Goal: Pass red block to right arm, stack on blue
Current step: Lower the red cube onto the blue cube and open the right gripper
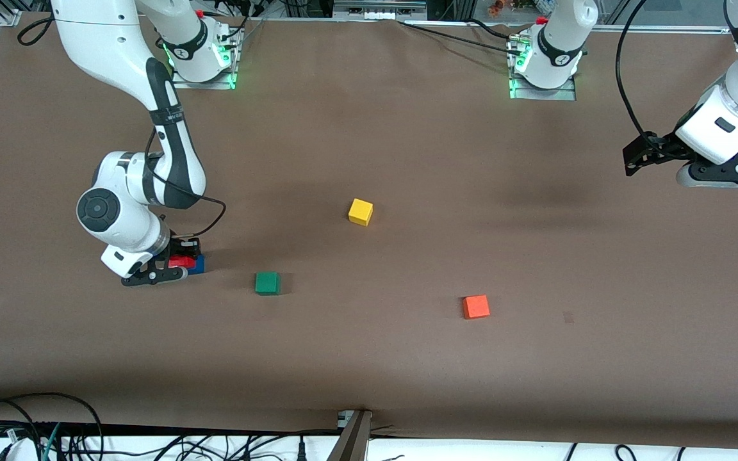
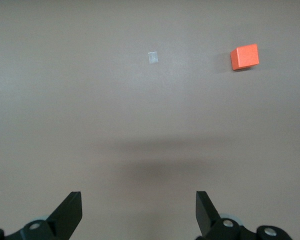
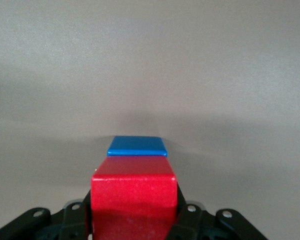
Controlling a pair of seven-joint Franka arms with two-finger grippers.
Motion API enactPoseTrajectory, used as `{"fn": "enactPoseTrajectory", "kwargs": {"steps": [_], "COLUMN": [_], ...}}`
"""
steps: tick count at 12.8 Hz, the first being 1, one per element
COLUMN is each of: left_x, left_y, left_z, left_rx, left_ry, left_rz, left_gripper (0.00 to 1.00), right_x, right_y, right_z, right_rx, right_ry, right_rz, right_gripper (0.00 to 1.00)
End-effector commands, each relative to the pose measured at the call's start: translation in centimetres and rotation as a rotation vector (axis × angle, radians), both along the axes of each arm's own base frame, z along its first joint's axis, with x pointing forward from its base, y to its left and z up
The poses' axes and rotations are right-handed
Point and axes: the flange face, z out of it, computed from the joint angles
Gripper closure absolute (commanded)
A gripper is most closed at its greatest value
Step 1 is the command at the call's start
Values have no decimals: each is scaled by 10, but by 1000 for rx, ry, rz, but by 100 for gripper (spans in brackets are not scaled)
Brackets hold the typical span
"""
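Observation:
My right gripper (image 1: 180, 262) is shut on the red block (image 1: 181, 261), low over the table toward the right arm's end. The blue block (image 1: 198, 264) stands on the table right beside and partly under it. In the right wrist view the red block (image 3: 133, 200) fills the space between the jaws of my right gripper (image 3: 133, 212), and only the top face of the blue block (image 3: 137, 146) shows past it. I cannot tell whether the two blocks touch. My left gripper (image 1: 637, 155) waits open and empty, raised over the left arm's end of the table; its fingertips (image 2: 70, 207) stand wide apart.
A yellow cube (image 1: 360, 211) lies mid-table. A green cube (image 1: 268, 283) sits close to the blue block, toward the table's middle. An orange-red cube (image 1: 476, 307) lies nearer the front camera, also seen as the orange-red cube (image 2: 245, 56) beside a small grey mark (image 2: 153, 58).

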Motion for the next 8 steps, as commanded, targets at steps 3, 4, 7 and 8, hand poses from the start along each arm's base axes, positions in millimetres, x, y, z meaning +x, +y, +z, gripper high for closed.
{"fn": "enactPoseTrajectory", "kwargs": {"steps": [3,4,7,8], "left_x": [-3,-3,-3,-3], "left_y": [-3,-4,-4,-4], "left_z": [0,1,1,1], "left_rx": [-16,-16,-16,-16], "left_ry": [12,9,9,9], "left_rz": [8,6,6,8], "left_gripper": [0,0,0,0], "right_x": [-4,-4,0,3], "right_y": [1,1,0,-1], "right_z": [-4,-3,2,5], "right_rx": [10,11,12,13], "right_ry": [4,3,-7,-14], "right_rz": [-13,-13,-13,-10], "right_gripper": [92,67,0,0]}}
